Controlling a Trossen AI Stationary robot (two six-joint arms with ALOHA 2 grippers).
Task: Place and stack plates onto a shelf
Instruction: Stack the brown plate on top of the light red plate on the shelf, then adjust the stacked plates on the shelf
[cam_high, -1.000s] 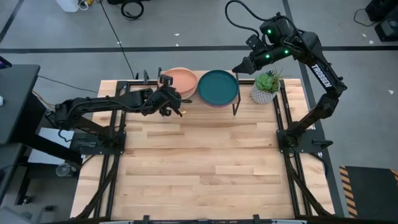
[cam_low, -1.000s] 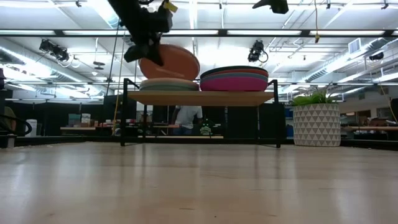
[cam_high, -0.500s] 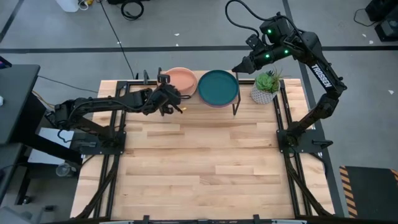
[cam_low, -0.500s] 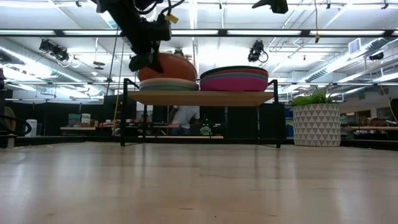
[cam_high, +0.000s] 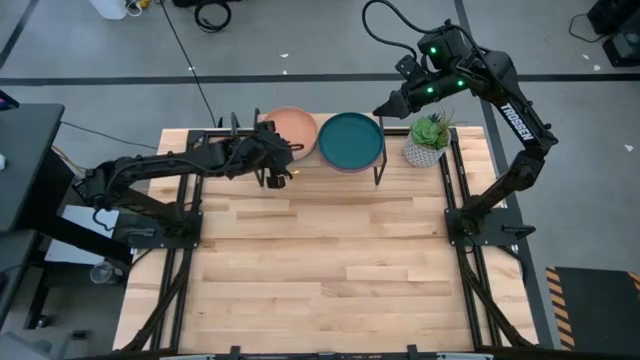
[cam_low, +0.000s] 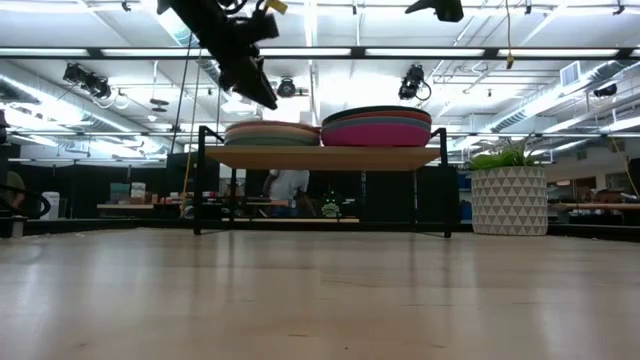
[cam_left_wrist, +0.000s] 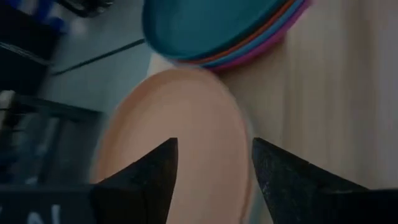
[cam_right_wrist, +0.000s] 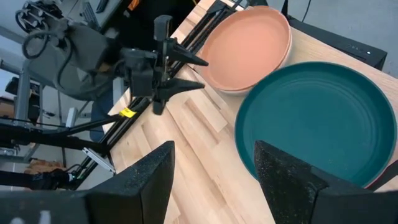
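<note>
The left gripper (cam_high: 275, 160) now stands open and empty just off the shelf's (cam_low: 320, 157) near edge; the orange plate (cam_high: 290, 130) it was lowering a second ago lies flat on the left stack, so that placement looks finished. Beside it, the dark teal plate (cam_high: 351, 139) tops the right stack. The right gripper (cam_high: 384, 109) hovers open behind the shelf, near a potted plant (cam_high: 429, 138).

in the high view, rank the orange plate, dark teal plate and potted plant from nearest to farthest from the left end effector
Measured from the left end effector, at the shelf's left front edge:
1. Orange plate, topping the left stack, right beside it.
2. Dark teal plate, topping the right stack, one stack over.
3. Potted plant, on the table past the shelf's right end.
</note>
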